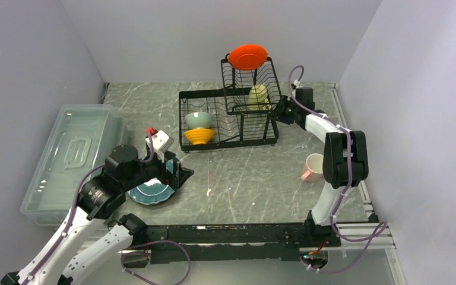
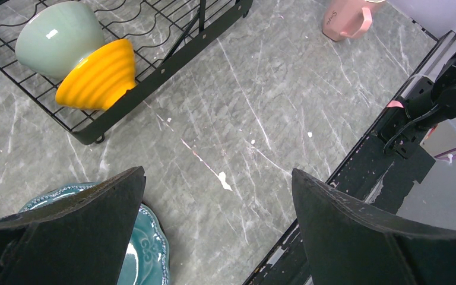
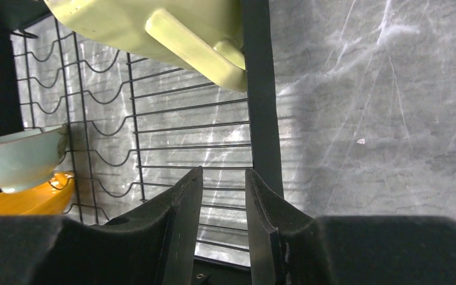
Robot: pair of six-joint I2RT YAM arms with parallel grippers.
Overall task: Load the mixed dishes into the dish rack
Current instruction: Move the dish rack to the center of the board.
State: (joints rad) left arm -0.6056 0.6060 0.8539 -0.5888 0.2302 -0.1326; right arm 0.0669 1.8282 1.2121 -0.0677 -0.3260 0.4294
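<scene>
Right gripper (image 3: 224,172): fingers a narrow slit apart, nothing between them; just beside the right end of the dish rack (image 1: 237,142), under its raised basket.

Pale yellow mug (image 3: 154,24): glossy, with a chunky handle; in the lower tray, beneath the raised basket.

Small orange-red plate (image 1: 247,57): round and bright; perched at the top rear rim of the raised tier.

Pale green bowl (image 2: 56,35) and orange-yellow bowl (image 2: 98,77), the latter ribbed: both tipped over in the slotted lower tray, left end, touching each other.

Left gripper (image 2: 217,172): fingers spread wide, holding nothing; over the right edge of a teal plate (image 2: 148,249).

Teal plate: embossed scalloped rim; flat on the grey marbled table (image 1: 243,178), apart from the rack.

Pink mug (image 1: 312,167): on the table near the right arm, outside the rack.

Clear plastic lidded bin (image 1: 71,160): at the far left.
</scene>
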